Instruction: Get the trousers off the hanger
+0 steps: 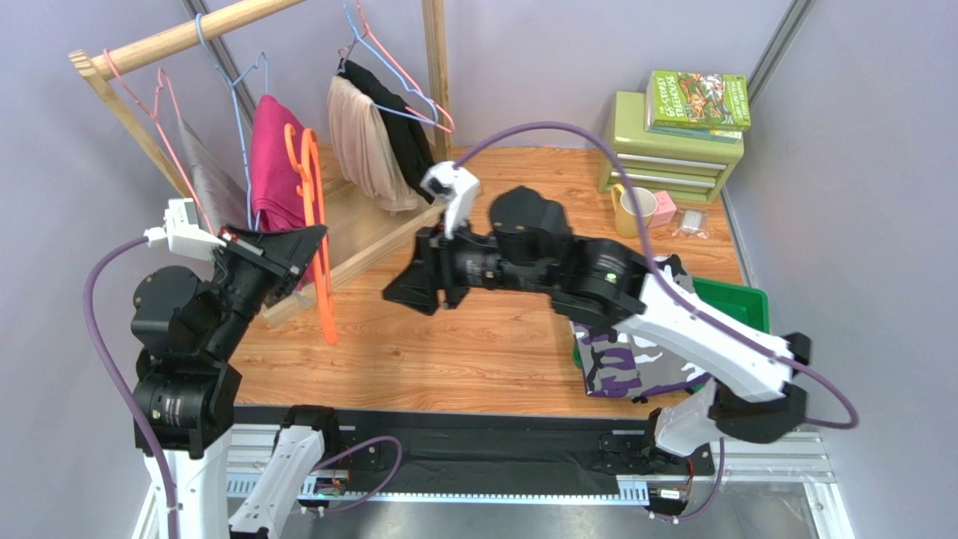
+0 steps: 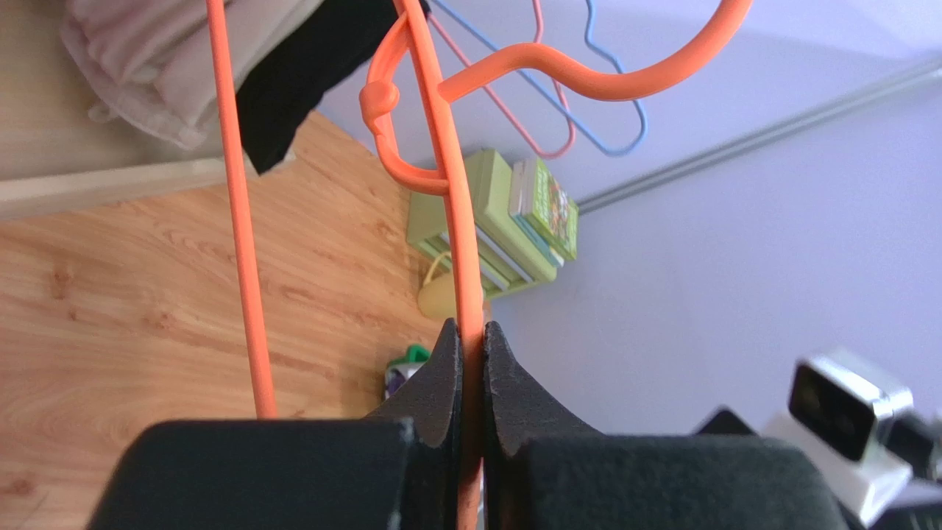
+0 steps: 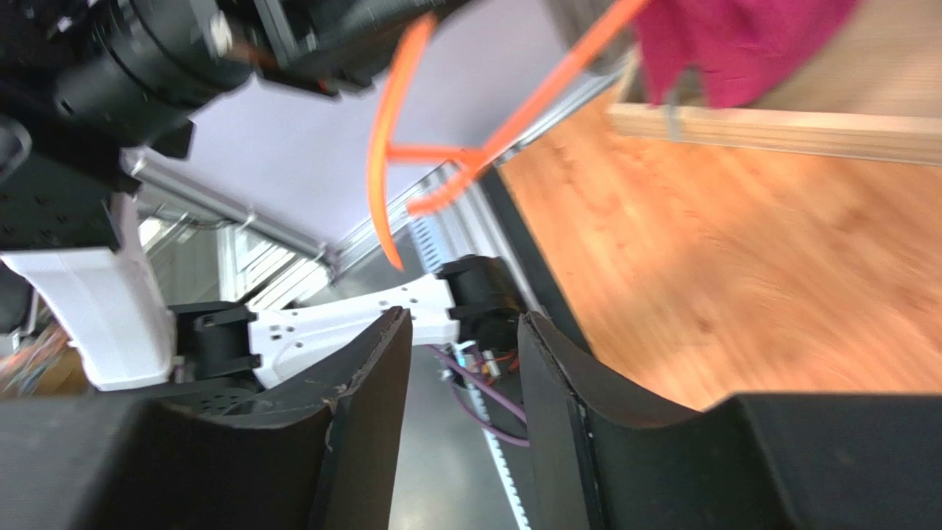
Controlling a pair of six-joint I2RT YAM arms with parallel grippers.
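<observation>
My left gripper [image 1: 306, 239] [image 2: 472, 331] is shut on a rod of the orange hanger [image 1: 315, 236] [image 2: 448, 166], which it holds upright at the front of the wooden rack. No cloth shows on the hanger in the left wrist view. The magenta pink trousers [image 1: 273, 163] [image 3: 735, 44] hang at the rack just behind the hanger. The camouflage-patterned trousers [image 1: 616, 365] lie at the right, partly under the right arm. My right gripper [image 1: 407, 286] [image 3: 464, 326] is open and empty over the table, to the right of the hanger.
A beige garment [image 1: 362, 140] and a black garment [image 1: 403, 126] hang on wire hangers at the rack's right. A grey garment [image 1: 208, 168] hangs at the left. A green drawer box [image 1: 669, 157] with books [image 1: 697, 99], a mug [image 1: 638, 208] and a green bin [image 1: 744, 299] stand at the right.
</observation>
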